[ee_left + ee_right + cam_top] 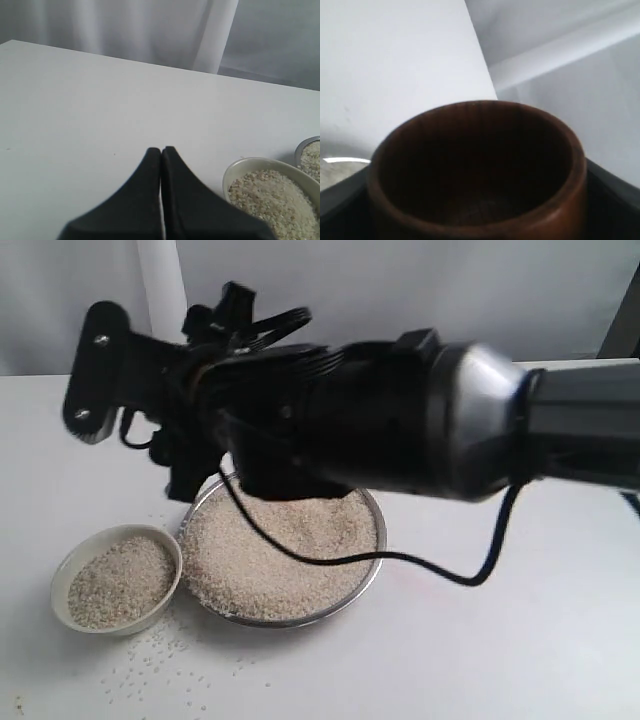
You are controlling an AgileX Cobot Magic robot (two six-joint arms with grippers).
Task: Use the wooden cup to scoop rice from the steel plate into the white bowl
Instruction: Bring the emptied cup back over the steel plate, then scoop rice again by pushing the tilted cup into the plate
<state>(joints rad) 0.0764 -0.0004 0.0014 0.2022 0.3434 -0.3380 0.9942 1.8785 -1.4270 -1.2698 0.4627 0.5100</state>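
**A:** Where is the wooden cup (475, 167)?

**B:** In the right gripper (477, 197). Dark fingers (341, 200) press its wall on both sides, jaws spread wide around it. It fills the right wrist view and its base is cut off. The inside is dark and blurred, so I cannot tell whether it holds any grains.

**A:** And from the exterior view?

**B:** Hidden. The black arm (400, 420) reaches in from the right across the middle. It covers the cup, the gripper's tips and the far part of the steel plate (372, 580).

**A:** The rice?

**B:** The rice (250, 575) lies heaped in the plate, near the middle of the table (530, 650). More fills the white bowl (70, 572) just left of the plate, rims nearly touching. Stray grains (160, 655) dot the table on the bowl's near side.

**A:** Anything else in the way?

**B:** A black cable (468, 581) droops from the arm across the plate and loops to the right.

**A:** The left gripper (161, 152)?

**B:** Its fingers are pressed together with nothing between them, over bare table close to the bowl. There the bowl is cut off at the frame's edge, and only a sliver of the plate shows.
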